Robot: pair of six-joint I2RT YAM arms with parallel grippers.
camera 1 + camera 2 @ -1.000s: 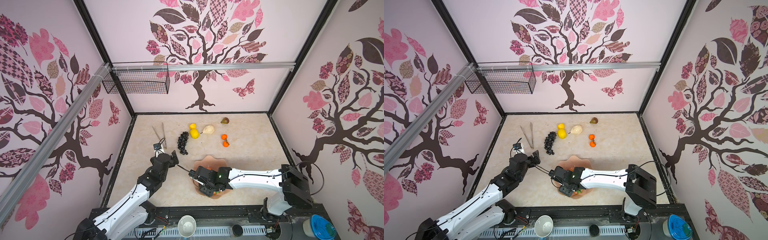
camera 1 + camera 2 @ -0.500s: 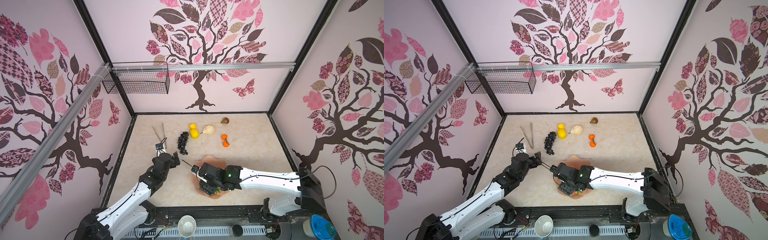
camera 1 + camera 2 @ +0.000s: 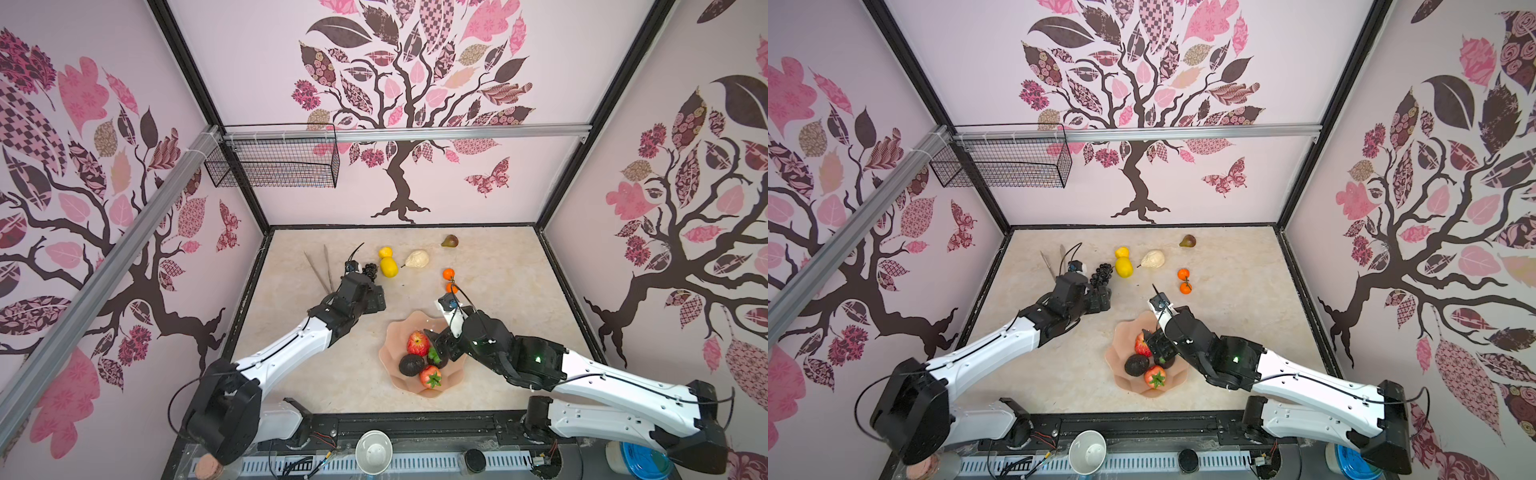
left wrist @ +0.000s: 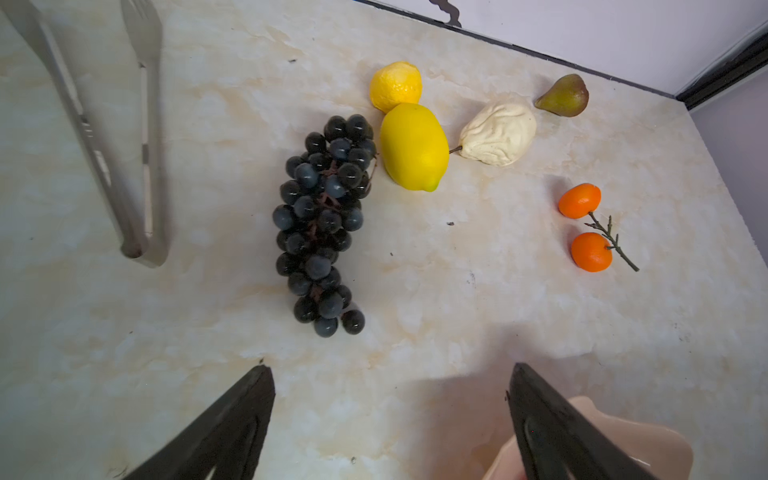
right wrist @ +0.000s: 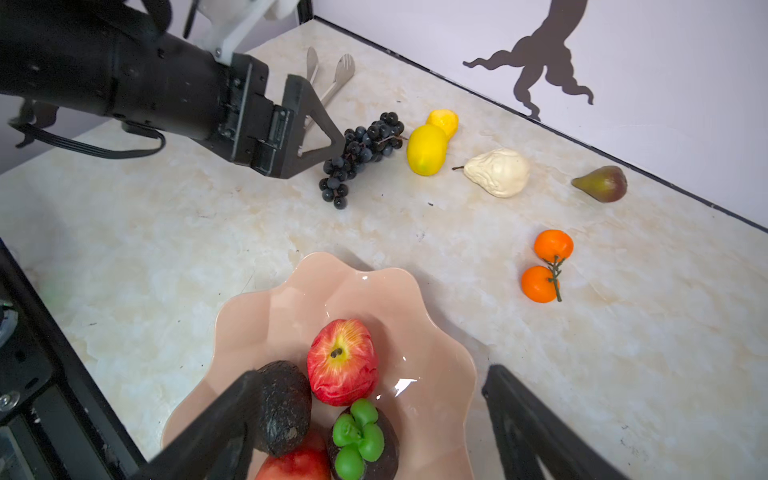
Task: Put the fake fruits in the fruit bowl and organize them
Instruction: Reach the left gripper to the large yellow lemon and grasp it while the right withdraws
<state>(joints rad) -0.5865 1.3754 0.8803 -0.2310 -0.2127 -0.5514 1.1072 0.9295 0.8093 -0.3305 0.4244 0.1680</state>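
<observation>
Wrist views show left fingers (image 4: 232, 424) and right fingers (image 5: 528, 428) spread wide, holding nothing.

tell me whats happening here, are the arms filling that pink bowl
Yes. Two robot arms are sorting fake fruit into the pink fruit bowl. The right gripper hangs open over the bowl, where a red apple, an avocado, a mangosteen and another red fruit already lie. The left gripper, also open and empty, hovers near the grape bunch. Besides it, a lemon, a small yellow fruit, a cream pear, a dark pear and two oranges lie on the table.
</observation>
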